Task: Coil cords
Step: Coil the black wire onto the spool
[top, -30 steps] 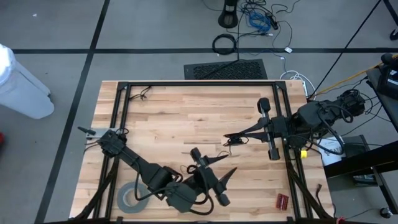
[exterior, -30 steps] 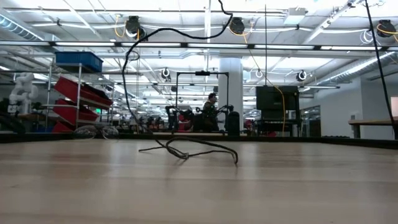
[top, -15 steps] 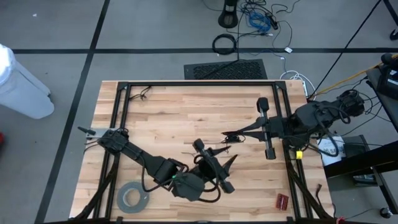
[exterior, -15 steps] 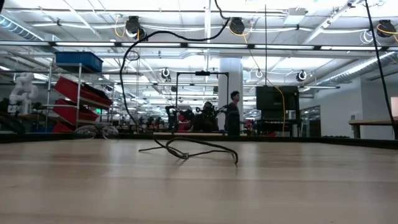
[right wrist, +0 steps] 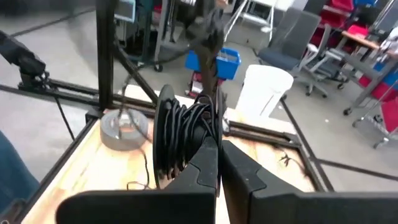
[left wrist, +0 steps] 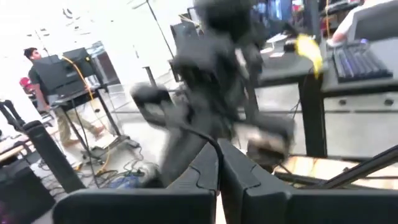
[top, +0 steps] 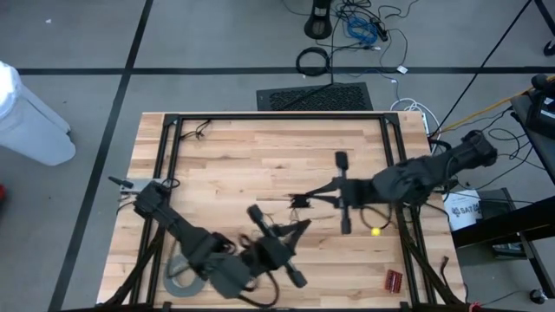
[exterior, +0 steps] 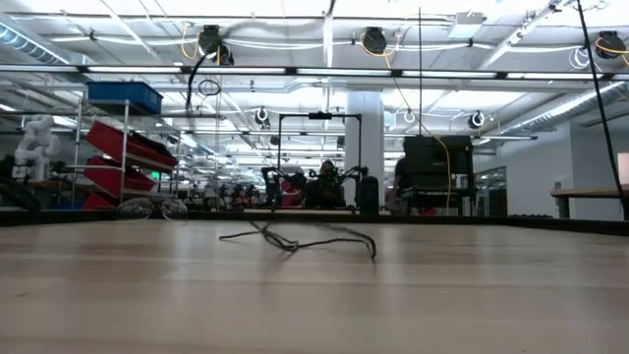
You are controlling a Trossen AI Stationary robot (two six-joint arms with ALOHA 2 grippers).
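The cord is a thin dark wire with a small black disc (right wrist: 165,124). Part of it is wound into a bundle (right wrist: 194,121) at my right gripper (right wrist: 217,152), which is shut on it above the table's middle (top: 297,201). A loose stretch (exterior: 295,239) lies in slack loops on the wood. My left gripper (top: 303,224) reaches in level from the near left, just on the near side of the bundle. In its wrist view it (left wrist: 219,155) is shut, with a thin strand (left wrist: 208,138) leaving its tips. My left gripper pinches a thin strand of the cord (left wrist: 214,144) between its two fingertips. Its fingers point level toward the table's far right. The strand runs away from the tips toward the other arm. My right gripper pinches the wound loops (right wrist: 202,134) between its fingers, coming about level from the table's right. The bundle and the disc stand up beyond the fingertips, clear of the table.
A grey tape roll (top: 178,273) lies at the near left, partly under my left arm. A small red object (top: 395,279) sits at the near right. Black frame rails (top: 169,165) run along the table's left, far and right sides.
My left gripper has shut on the strand and rolled, its arm drawing toward the table's left. My right gripper has gone toward the table's left and a little down with the bundle. The cord that hung in a long arc in the low view has mostly drawn out of it.
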